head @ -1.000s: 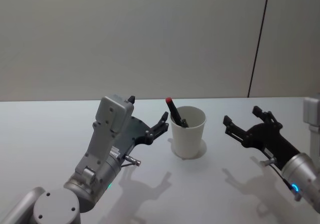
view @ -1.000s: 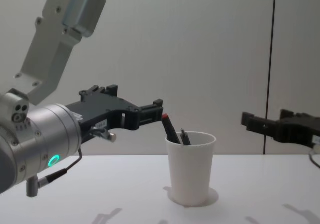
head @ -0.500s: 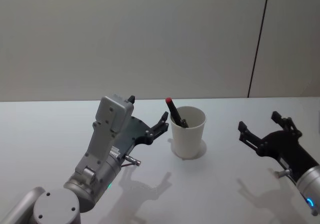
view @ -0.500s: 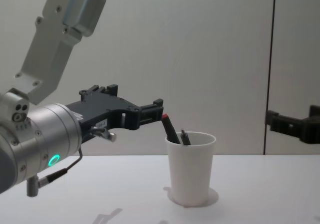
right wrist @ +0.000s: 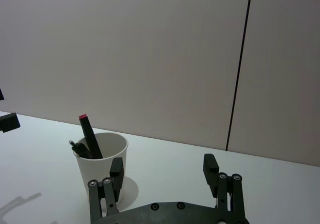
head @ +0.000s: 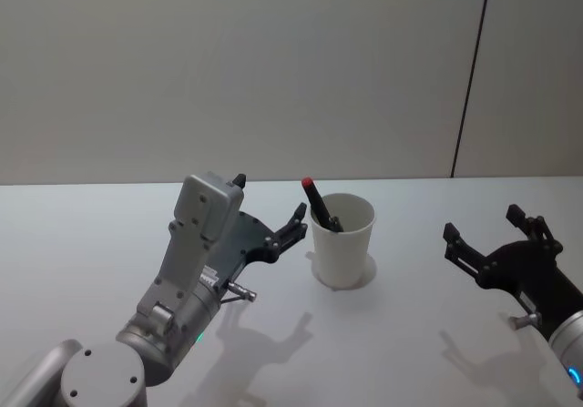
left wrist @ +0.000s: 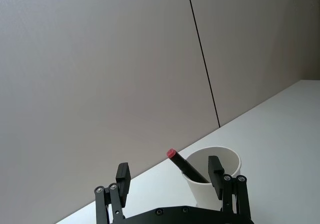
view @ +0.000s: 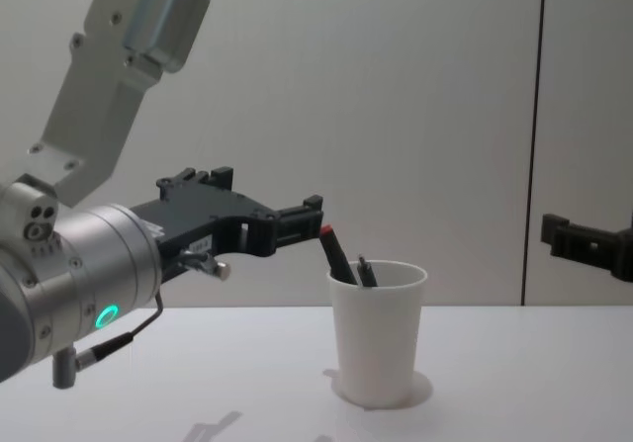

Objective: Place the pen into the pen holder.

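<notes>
**A:** What is at the left?

**B:** The left gripper (head: 270,218) hangs above the white table (head: 82,234), at about nine o'clock from the pen holder (head: 342,240). Its arm rises from the lower left and the black claw reaches level toward the cup. The fingers are spread apart with nothing between them; one fingertip (view: 313,203) lies just beside the pen's red cap.

**A:** And the pen?

**B:** The pen (head: 320,204) stands inside the pen holder, a plain white paper cup upright at the middle of the table. Its long axis is tilted: the red cap (view: 325,230) points toward eleven o'clock, above the rim on the left side, and the lower end goes down into the cup. A second, thinner dark pen (view: 365,269) leans beside it, its tip just clearing the rim.

**A:** The right side?

**B:** The right gripper (head: 493,232) hovers well apart from the cup, at about three o'clock from it. Its claw points toward the cup, fingers spread wide and empty.
</notes>
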### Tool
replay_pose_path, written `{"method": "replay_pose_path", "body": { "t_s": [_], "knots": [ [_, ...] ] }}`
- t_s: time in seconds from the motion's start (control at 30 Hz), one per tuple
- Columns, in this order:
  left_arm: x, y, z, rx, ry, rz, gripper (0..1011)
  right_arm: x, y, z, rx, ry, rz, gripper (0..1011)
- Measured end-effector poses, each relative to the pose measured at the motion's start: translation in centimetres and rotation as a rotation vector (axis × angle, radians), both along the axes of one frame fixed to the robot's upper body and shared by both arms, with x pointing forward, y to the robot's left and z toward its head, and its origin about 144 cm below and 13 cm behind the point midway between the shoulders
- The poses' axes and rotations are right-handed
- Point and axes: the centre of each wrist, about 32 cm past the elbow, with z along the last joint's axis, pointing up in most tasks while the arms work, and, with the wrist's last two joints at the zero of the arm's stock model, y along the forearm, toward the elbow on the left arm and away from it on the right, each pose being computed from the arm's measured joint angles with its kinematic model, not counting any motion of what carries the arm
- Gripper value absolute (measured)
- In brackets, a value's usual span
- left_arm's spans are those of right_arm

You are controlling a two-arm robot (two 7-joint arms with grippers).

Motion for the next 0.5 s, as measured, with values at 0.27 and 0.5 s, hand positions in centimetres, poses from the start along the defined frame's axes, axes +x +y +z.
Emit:
{"method": "replay_pose_path", "body": {
  "t_s": [0.27, 0.5],
  "knots": [
    [0.0, 0.0, 0.0, 0.0, 0.0, 0.0, 1002, -0.01, 0.02, 0.01, 0.001, 0.0, 0.0, 1001],
    [0.0, 0.0, 0.0, 0.0, 0.0, 0.0, 1003, -0.01, 0.04, 0.0, 0.001, 0.0, 0.001, 1001]
  ]
}}
